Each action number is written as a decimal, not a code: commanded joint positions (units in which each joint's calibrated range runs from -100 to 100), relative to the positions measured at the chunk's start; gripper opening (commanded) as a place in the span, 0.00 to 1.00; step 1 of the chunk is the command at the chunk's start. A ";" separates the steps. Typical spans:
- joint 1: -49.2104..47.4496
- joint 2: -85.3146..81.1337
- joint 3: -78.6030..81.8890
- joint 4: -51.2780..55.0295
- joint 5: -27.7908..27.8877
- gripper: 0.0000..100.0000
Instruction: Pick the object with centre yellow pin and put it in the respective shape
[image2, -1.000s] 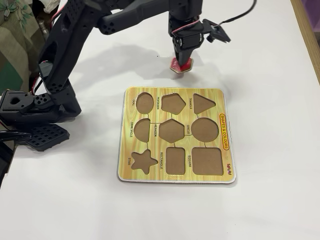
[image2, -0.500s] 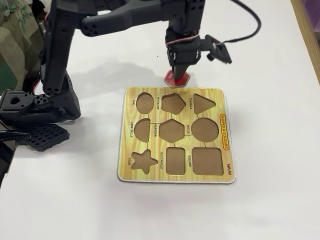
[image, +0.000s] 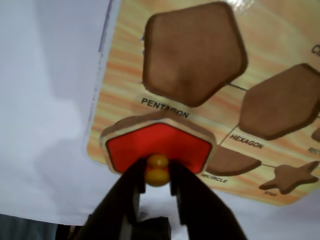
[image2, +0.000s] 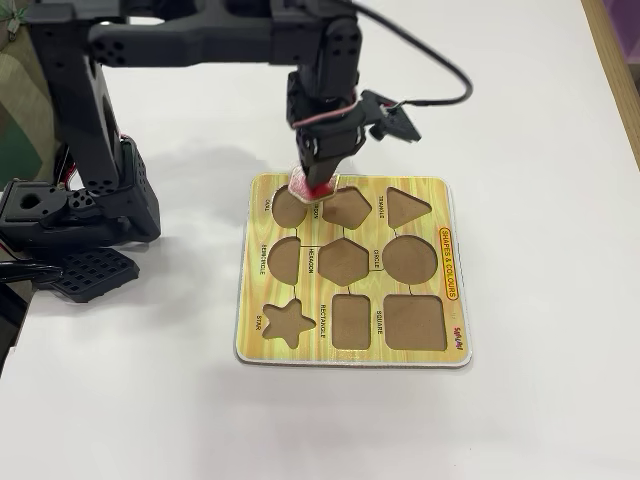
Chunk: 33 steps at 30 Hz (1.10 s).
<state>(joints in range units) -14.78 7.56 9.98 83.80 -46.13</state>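
Glossy wood-grain board (image2: 440, 200), matt cutouts

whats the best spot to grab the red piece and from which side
By the yellow knob at its middle, coming from above. The red piece is flat and thin, so its edges give little to pinch, while the knob stands up from its face. The tool is shut on that knob now, one finger on each side, holding the piece over the board.

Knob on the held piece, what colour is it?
Yellow; the knob sits on the red piece, pinched by the gripper. Clearest in the wrist view.
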 joint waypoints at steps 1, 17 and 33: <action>4.04 -5.22 2.79 -2.73 4.76 0.04; 18.49 -7.23 5.76 -5.41 15.53 0.04; 22.20 -0.61 1.08 -8.26 15.79 0.04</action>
<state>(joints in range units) 7.95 7.47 15.56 76.18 -30.53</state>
